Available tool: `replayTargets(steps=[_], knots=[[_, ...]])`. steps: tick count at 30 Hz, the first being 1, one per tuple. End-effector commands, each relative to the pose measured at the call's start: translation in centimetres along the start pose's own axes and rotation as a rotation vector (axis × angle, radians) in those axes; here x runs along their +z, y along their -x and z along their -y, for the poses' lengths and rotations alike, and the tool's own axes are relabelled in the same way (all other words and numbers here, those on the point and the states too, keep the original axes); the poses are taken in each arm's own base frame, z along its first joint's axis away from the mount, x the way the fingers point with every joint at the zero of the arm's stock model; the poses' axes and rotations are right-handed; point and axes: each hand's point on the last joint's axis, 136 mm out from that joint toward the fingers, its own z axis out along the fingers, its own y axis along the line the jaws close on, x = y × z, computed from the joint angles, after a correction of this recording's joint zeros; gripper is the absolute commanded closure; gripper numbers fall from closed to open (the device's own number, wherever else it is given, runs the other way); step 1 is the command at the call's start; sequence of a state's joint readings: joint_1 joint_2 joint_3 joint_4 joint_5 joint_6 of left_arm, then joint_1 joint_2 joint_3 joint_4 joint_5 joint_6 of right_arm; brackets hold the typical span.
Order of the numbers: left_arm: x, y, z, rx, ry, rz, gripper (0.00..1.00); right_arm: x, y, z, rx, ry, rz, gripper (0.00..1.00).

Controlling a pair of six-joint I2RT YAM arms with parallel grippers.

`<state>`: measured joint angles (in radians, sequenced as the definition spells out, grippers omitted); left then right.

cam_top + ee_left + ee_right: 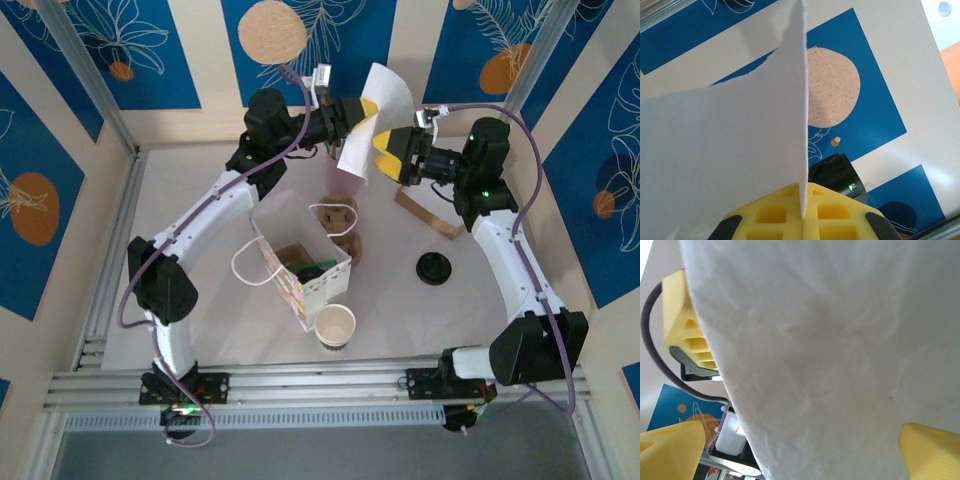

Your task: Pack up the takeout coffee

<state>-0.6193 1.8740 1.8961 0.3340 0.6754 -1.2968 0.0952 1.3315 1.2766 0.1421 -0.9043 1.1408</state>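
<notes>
- The left pincer (366, 107) is clamping the lower edge of a white paper sheet (385, 95) high over the far side of the bench (400, 325); in its wrist view the yellow fingers (775, 215) are pressing together on that edge, and the sheet (725, 150) is standing up from them.
- The right pincer (384, 152) is hanging wide open just beside it, gripping nothing; in its wrist view the sheet (815, 340) is spreading across the gap, with one finger (670, 447) at each lower corner and neither pinching it.
- The step in hand is, by the look of it, a hand-over of the sheet from left to right.
- To do it well, the right pincer should be closing squarely on a flat part of the sheet, clear of the left fingers; the left should be letting go only once that grip is firm, because thin paper slips or tears if both are pulling.
- The takeout coffee cannot be picked out for certain; a dark round shape (312, 271) is sitting inside the paper bag (310, 292) and may be its lid, while a round black lid (433, 267) is lying on the bench to the right with no white cup wall showing beneath it.
- The lidless white cup (335, 325) is standing just in front of the bag, so any carry toward the bag should be staying high and coming down over its open mouth.
</notes>
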Motion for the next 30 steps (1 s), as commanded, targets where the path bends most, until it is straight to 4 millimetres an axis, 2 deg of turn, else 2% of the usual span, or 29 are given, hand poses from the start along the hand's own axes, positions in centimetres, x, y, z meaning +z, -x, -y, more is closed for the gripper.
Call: replayTargets(steps=[1,9,18,20,23,30], knots=[[-0.8,0.8,2.3,0.038,-0.044,0.035,0.96,0.1,-0.6,-1.9,-0.026,0.047,-0.025,0.01],[-1.1,0.7,2.1,0.015,-0.05,0.055,0.96,1.3,-1.2,-1.7,-0.03,0.027,-0.05,0.02],[-1.5,0.3,0.9,0.002,-0.023,0.07,0.97,2.1,-1.2,-1.6,-0.027,0.021,-0.06,0.33],[-1.6,0.2,0.6,-0.004,-0.016,0.074,0.97,2.2,-1.2,-1.5,-0.022,0.017,-0.059,0.35],[-1.7,0.1,0.2,-0.005,-0.009,0.079,0.97,2.3,-1.2,-1.3,-0.01,0.01,-0.06,0.48],[-1.6,-0.4,-0.4,-0.011,0.003,0.078,0.97,2.7,-1.3,-0.8,0.021,-0.008,-0.075,0.52]])
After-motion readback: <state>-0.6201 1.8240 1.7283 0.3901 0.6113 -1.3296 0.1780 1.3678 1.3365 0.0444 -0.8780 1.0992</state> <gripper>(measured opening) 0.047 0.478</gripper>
